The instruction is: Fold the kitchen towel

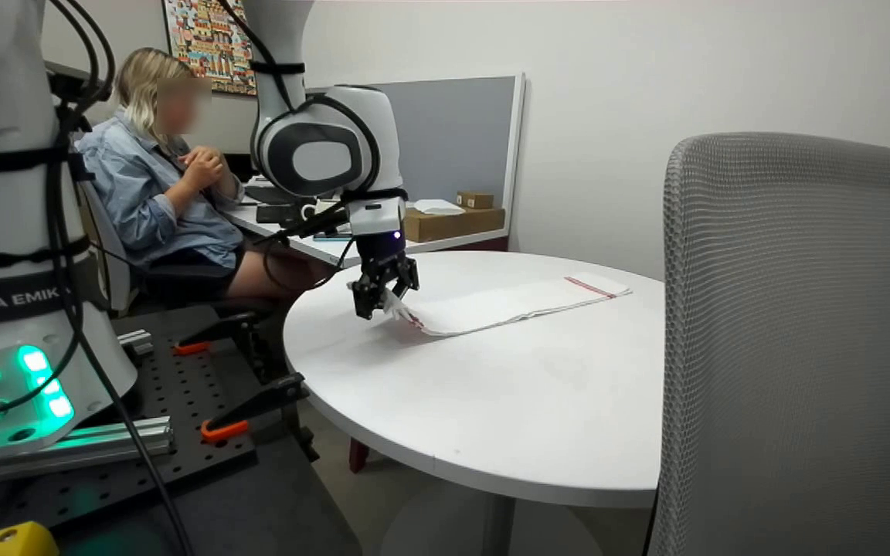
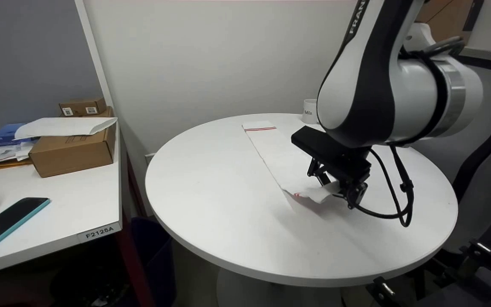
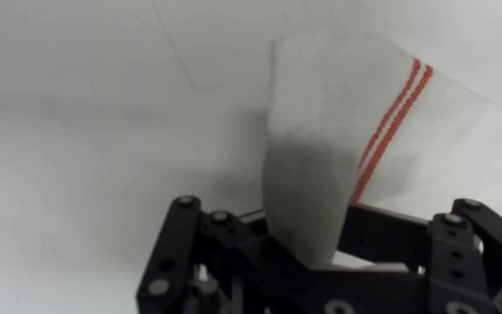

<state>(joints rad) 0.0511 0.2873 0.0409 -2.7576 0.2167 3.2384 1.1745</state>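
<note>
The towel point(image 2: 281, 160) is, I judge, at the start of an end-over-end fold: one short end is raised at the gripper point(image 3: 310, 248), and no crosswise fold is made yet. The next move likely calls for lifting that end higher, carrying it along the strip, and laying it square on the far end before letting go. The fingers point(image 3: 384, 235) stand drawn together with cloth filling the gap, so they seem to pinch a bunched bit of that end, perhaps near a corner; an off-centre hold could skew the fold. Beside the pinch, red stripes point(image 3: 393, 131) run along the raised cloth, which slopes down to the table point(image 1: 491, 401). From there the towel lies flat, long and narrow, possibly doubled lengthwise, its far end near a cup point(image 2: 309, 111).
</note>
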